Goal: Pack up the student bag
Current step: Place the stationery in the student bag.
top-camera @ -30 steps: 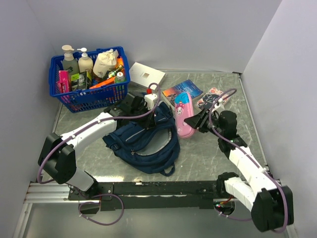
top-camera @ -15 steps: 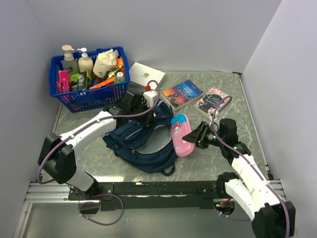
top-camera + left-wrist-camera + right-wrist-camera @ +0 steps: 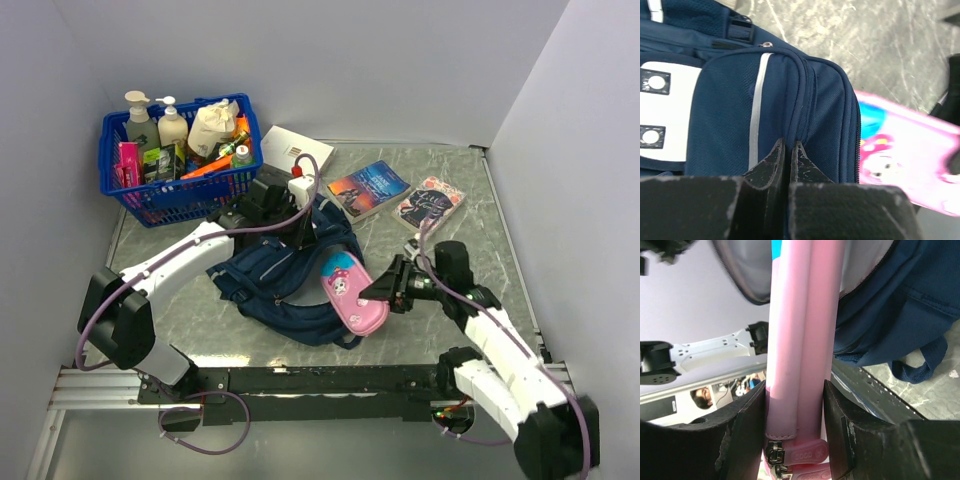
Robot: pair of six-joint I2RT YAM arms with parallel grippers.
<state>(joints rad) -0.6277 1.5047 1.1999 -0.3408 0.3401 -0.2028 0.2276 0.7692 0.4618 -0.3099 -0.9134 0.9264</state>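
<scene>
Grey stone tabletop (image 3: 190, 315): the student bag (image 3: 285, 285) lies just in front of the blue basket (image 3: 180, 205), its rim pinched up by the left claw (image 3: 787, 145). The right claw (image 3: 388, 290) clamps a pink pencil case (image 3: 352, 292); if that rim sags, the case may snag outside.

White-and-black arms (image 3: 180, 262), purple cables (image 3: 82, 335)
</scene>
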